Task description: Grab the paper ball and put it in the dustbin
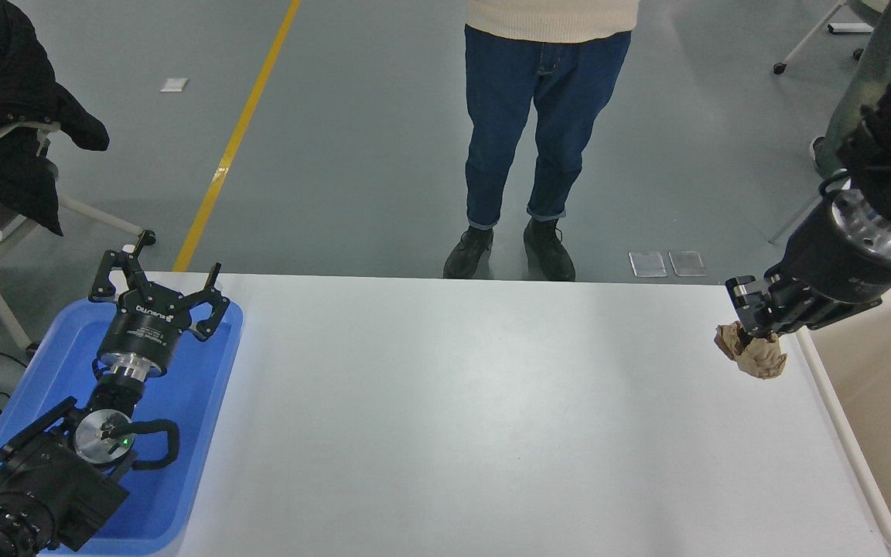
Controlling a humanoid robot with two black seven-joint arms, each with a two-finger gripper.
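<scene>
My right gripper (pixel 755 325) is shut on the tan-brown paper ball (pixel 756 354) and holds it up above the white table (pixel 453 410), near its right edge. The crumpled ball hangs below the fingertips. The beige dustbin (pixel 840 410) stands just to the right of the ball, at the picture's right edge; only its left rim and inner wall show. My left gripper (pixel 158 277) is open, parked over the blue tray at the lower left.
A shallow blue tray (pixel 206 402) lies at the table's left end under my left arm. A person in blue jeans (pixel 530 124) stands at the far side. A chair with a dark coat (pixel 12 116) is at the far left.
</scene>
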